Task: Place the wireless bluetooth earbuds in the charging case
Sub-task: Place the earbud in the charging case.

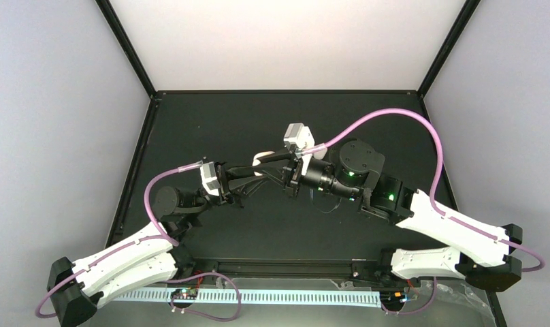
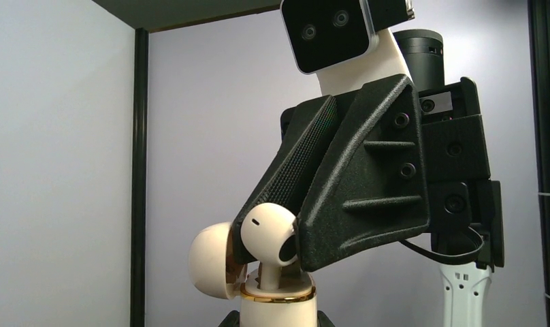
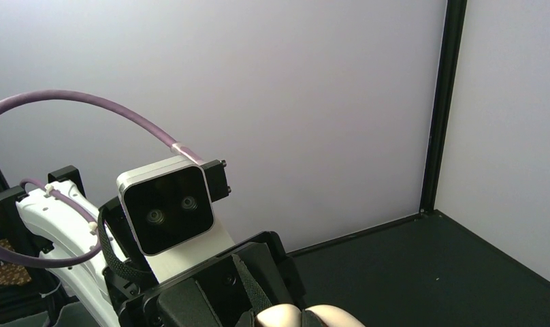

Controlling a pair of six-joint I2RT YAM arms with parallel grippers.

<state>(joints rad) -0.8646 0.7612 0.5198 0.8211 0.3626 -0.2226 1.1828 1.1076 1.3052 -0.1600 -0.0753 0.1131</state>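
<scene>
The charging case (image 2: 278, 306) stands upright, cream with a gold rim, its lid (image 2: 209, 259) hinged open to the left. My left gripper (image 2: 276, 321) is shut on the case body; only its dark fingertips show at the bottom edge. One earbud (image 2: 262, 228) sits stem-down in a socket of the case, pinched between the black fingers of my right gripper (image 2: 276, 257). In the top view both grippers meet mid-table around the case (image 1: 261, 159). The right wrist view shows only cream rounded tops (image 3: 279, 317) at its bottom edge. No other earbuds show.
The black table (image 1: 272, 122) is boxed in by pale walls with black corner posts (image 1: 126, 44). Purple cables (image 1: 395, 112) loop above both arms. The left arm's wrist camera (image 3: 167, 211) faces the right wrist camera at close range.
</scene>
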